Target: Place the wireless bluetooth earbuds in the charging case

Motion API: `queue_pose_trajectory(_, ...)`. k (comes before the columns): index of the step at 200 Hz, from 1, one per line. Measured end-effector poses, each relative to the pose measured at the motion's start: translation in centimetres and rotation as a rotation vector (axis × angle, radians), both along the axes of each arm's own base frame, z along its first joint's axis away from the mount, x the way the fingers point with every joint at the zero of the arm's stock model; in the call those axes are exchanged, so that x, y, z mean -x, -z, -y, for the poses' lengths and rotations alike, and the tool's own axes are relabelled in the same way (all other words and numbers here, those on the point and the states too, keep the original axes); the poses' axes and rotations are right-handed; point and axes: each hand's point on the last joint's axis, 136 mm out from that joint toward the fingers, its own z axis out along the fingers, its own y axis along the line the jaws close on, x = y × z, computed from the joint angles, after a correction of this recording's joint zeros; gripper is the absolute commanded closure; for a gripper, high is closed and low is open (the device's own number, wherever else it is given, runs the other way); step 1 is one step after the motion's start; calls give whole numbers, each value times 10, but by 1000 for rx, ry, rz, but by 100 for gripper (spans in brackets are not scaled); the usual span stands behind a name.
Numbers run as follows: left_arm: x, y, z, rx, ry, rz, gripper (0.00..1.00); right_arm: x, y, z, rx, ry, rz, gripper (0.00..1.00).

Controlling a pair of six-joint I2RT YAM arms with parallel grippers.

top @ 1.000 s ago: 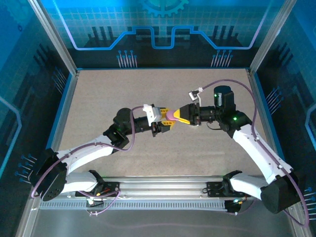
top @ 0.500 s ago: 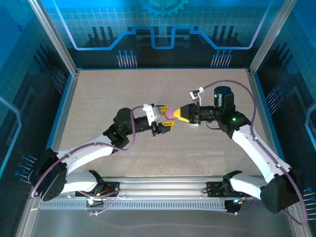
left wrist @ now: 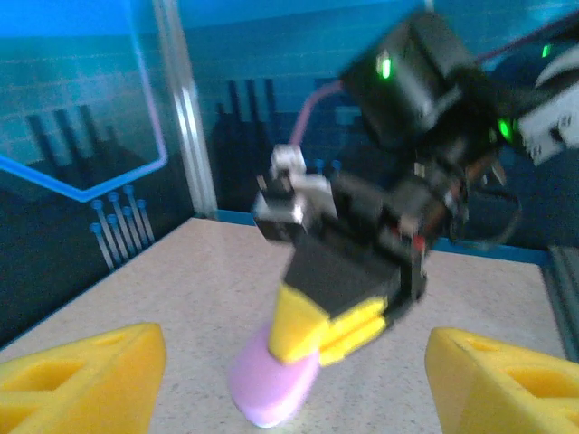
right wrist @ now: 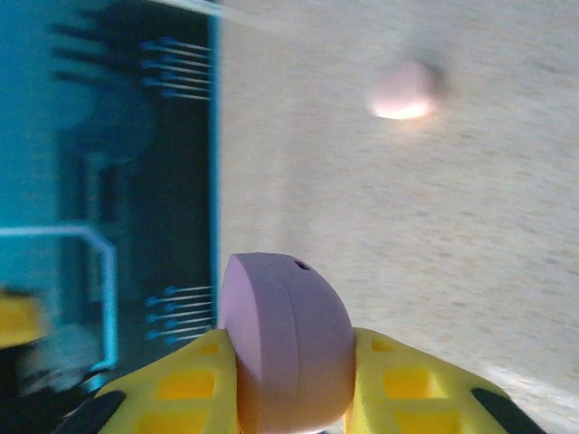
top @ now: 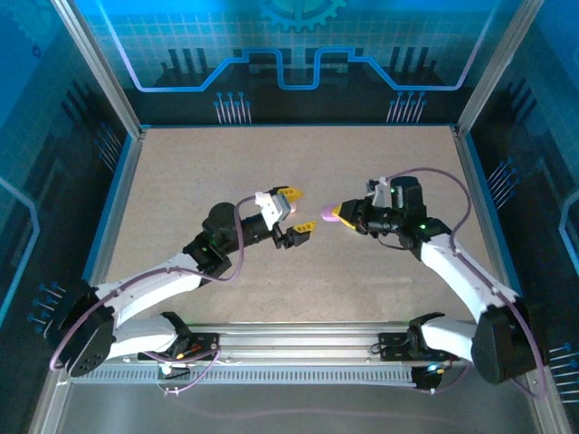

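Observation:
A purple oval charging case (top: pixel 331 213) hangs above the middle of the table, with my right gripper (top: pixel 337 214) shut on it. In the right wrist view the case (right wrist: pixel 285 344) sits clamped between the yellow fingers (right wrist: pixel 181 389), its seam showing. My left gripper (top: pixel 297 212) stands open a short way to the left of the case, touching nothing. From the left wrist, its two yellow fingertips (left wrist: pixel 90 380) are spread wide, and the case (left wrist: pixel 271 393) is beyond them in the right gripper (left wrist: pixel 335 330). The earbuds are out of view.
A blurred pinkish rounded thing (right wrist: pixel 405 90) lies on the table beyond the right gripper; I cannot tell what it is. The beige table (top: pixel 181 181) is walled by a blue rim (top: pixel 116 208) and metal posts. A rail (top: pixel 298 348) carries both arm bases.
The left gripper opened, let go of the purple case and drew back to the left. The right arm closed on the case and pulled it a little to the right.

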Motion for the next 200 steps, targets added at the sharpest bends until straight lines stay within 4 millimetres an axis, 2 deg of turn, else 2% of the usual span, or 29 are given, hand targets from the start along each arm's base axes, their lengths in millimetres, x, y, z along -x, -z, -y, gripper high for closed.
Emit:
queue_pose_trajectory(22,-6,-12,-13,25,-83,11,18,-3,53,1,63,19,-124,84)
queue_pose_trajectory(42,-11,-15,-21,31,-137,7,18,-3,89,-3,109,15,-198,83)
queue_pose_trajectory(88,-19,-1,-27,-5,-195,-44,17,-2,137,-25,162,-31,-267,79)
queue_pose_trajectory(114,-22,5,-30,-18,-215,-63,17,-7,141,-35,173,-52,-252,76)
queue_pose_trajectory(148,-25,9,-33,-25,-242,-79,17,-11,142,-35,192,-56,-227,59)
queue_pose_trajectory(200,-31,9,-39,-24,-276,-80,16,0,143,-16,300,-35,-222,43)
